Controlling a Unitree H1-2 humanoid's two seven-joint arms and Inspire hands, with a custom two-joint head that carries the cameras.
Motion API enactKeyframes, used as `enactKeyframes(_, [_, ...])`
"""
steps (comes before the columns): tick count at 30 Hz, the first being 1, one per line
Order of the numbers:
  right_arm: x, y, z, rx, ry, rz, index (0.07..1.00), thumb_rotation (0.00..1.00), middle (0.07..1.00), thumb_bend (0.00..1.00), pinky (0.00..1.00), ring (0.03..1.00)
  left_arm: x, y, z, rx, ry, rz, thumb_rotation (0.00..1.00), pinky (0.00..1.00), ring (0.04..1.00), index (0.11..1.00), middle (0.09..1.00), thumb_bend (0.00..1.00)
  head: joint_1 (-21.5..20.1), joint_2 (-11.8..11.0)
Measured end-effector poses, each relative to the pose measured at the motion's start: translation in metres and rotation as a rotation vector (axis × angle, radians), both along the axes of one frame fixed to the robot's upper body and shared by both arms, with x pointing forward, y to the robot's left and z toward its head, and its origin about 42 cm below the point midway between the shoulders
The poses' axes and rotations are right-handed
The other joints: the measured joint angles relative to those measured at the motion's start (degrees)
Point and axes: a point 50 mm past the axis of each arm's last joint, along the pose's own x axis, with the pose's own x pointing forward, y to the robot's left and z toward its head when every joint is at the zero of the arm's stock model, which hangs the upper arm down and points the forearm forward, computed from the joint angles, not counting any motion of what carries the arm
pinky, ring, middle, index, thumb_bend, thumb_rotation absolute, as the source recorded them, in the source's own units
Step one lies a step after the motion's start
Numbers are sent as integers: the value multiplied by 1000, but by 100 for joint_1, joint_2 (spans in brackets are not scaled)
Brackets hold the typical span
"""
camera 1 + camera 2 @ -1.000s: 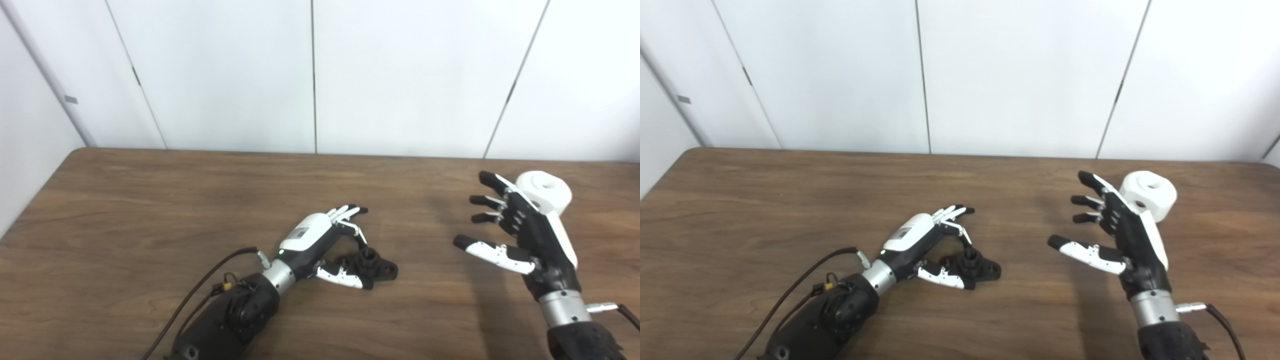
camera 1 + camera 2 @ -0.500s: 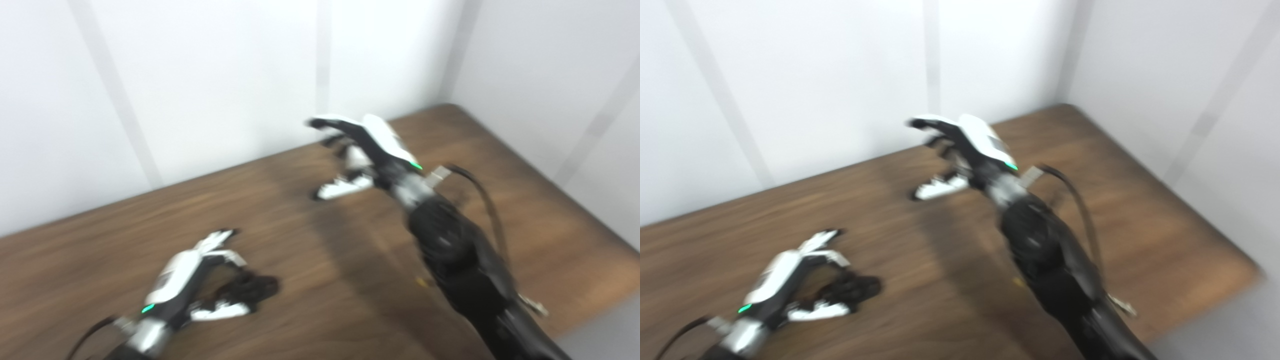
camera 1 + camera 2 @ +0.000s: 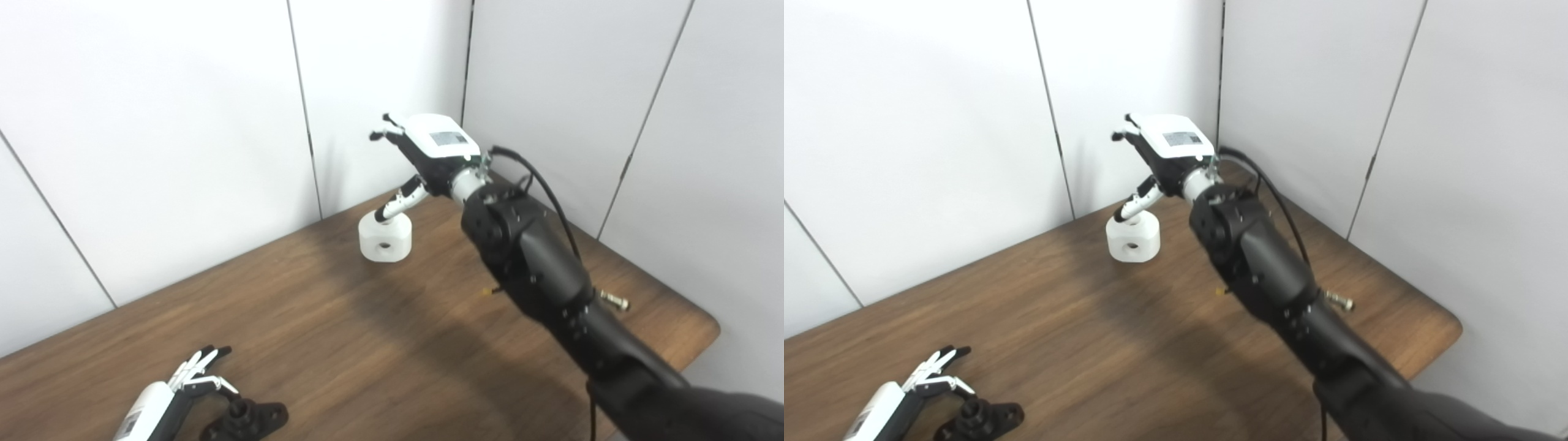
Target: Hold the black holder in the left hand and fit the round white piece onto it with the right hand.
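Observation:
The round white piece (image 3: pixel 385 236) stands on the table (image 3: pixel 380 331) near the back wall, a hole in its side facing me. My right hand (image 3: pixel 422 156) hovers just above and behind it, fingers apart, thumb reaching down to its top; it holds nothing. The black holder (image 3: pixel 248 419) lies at the bottom left edge of the picture. My left hand (image 3: pixel 174 398) rests beside it with fingers curved over it, not clearly closed on it. Both also show in the right eye view: the white piece (image 3: pixel 1133 237), the holder (image 3: pixel 980 419).
The table's right front corner (image 3: pixel 704 321) is rounded and close to the wall panels. My right arm (image 3: pixel 539 269) crosses the right half of the table. A cable (image 3: pixel 545 190) loops off the right wrist.
The camera has swung to the right, so the whole picture shifted. My right hand has turned palm down and risen over the white piece. The left hand stays by the holder.

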Motion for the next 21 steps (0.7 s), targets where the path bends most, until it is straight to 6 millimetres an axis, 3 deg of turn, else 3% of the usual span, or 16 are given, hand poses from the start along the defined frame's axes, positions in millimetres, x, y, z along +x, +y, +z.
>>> enactKeyframes(4, [9, -8, 20, -33, 70, -24, 899, 528, 1000, 989, 857, 1000, 0, 1, -1, -1, 4, 0, 53, 1000, 1000, 482, 943, 523, 87, -53])
enactKeyframes(7, [17, -11, 24, -27, 131, -40, 905, 506, 1000, 1000, 851, 1000, 0, 1, 0, -1, 4, -1, 53, 1000, 1000, 482, 938, 523, 140, -44])
enactKeyframes(16, [27, -9, 1, 31, 336, -69, 861, 446, 1000, 1000, 862, 1000, 0, 1, 0, -3, 1, -1, 53, 1000, 1000, 482, 938, 523, 272, -53])
enactKeyframes(21, [33, -3, -10, 115, 332, -84, 891, 492, 1000, 994, 812, 1000, 0, 2, 0, -1, 6, -2, 53, 1000, 1000, 482, 941, 523, 378, -44])
